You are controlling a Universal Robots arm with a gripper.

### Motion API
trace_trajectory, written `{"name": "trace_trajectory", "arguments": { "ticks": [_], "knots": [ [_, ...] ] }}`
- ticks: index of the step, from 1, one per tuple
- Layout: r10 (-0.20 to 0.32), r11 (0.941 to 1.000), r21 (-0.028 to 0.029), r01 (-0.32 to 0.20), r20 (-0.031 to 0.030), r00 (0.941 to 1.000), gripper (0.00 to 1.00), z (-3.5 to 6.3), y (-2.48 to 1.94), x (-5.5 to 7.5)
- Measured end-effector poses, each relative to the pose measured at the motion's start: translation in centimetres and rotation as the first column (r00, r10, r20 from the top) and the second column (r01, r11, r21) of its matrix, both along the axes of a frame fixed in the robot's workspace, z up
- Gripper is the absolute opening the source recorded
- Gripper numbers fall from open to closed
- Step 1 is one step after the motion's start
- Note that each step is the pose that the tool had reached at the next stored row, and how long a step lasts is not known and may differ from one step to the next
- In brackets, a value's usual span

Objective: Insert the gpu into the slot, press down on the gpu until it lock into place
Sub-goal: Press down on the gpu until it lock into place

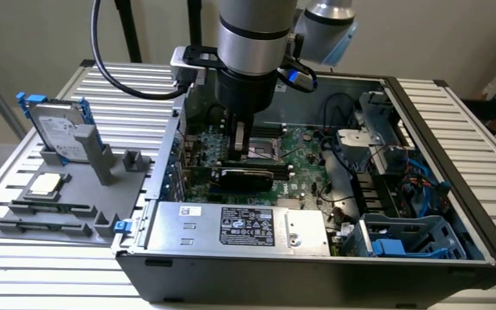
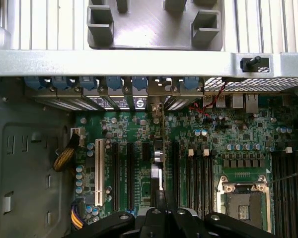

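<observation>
Claw (image 1: pixel 241 150) is closed, fingers together, held above the top edge of the gpu (image 1: pixel 246 175), which stands upright on the motherboard (image 1: pixel 304 169) inside the open case (image 1: pixel 454 213). In the wrist view the claw (image 2: pixel 161 210) sits directly over the gpu (image 2: pixel 158 163), seen edge-on in line with a slot among the black expansion slots beside the white slot (image 2: pixel 100 171). Toward the case's front edge lies the silver power supply (image 1: pixel 239 229). On the exterior view's right, cables and a blue drive cage (image 1: pixel 403 242) occupy the case. On the exterior view's left, a grey fixture (image 1: pixel 67 194) on the surface (image 1: pixel 24 258) holds a hard drive (image 1: pixel 56 129) with blue clips.
</observation>
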State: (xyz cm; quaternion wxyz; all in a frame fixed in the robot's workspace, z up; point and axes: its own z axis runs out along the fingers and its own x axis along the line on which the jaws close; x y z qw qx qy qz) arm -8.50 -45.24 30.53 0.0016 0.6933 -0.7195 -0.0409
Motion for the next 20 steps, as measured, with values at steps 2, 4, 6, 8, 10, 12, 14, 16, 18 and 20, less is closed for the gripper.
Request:
{"name": "trace_trajectory", "arguments": {
  "ticks": [2, 4, 6, 8, 10, 12, 14, 16, 18, 20],
  "knots": [
    [0.0, 1.0, -0.0004, 0.0, 0.0, 1.0, 0.11, 0.0, 0.0, 0.0],
    [0.0, 1.0, -0.0007, 0.0, 0.0, 1.0, 0.11, 0.0, 0.0, 0.0],
    [0.0, 1.0, -0.0006, 0.0, 0.0024, 1.0, 0.11, -0.08, 0.02, 0.0],
    [0.0, 1.0, -0.0009, 0.0, 0.0039, 1.0, 0.11, -0.3, 0.03, 0.0],
    [0.0, 1.0, -0.0015, 0.0, 0.0082, 1.0, 0.11, -0.47, 0.03, 0.0],
    [0.0, 1.0, -0.0017, 0.0, 0.0119, 0.9999, 0.11, -0.6, 0.03, 0.0],
    [0.0, 1.0, -0.0017, 0.0, 0.0127, 0.9999, 0.11, -0.89, 0.03, -0.1],
    [0.0, 1.0, -0.0017, 0.0, 0.0129, 0.9999, 0.11, -1.23, 0.04, -0.3],
    [0.0, 1.0, -0.0016, 0.0, 0.0129, 0.9999, 0.11, -1.51, 0.16, -0.5],
    [0.0, 1.0, -0.0015, 0.0, 0.0129, 0.9999, 0.11, -1.72, 0.27, -0.5]
  ]
}}
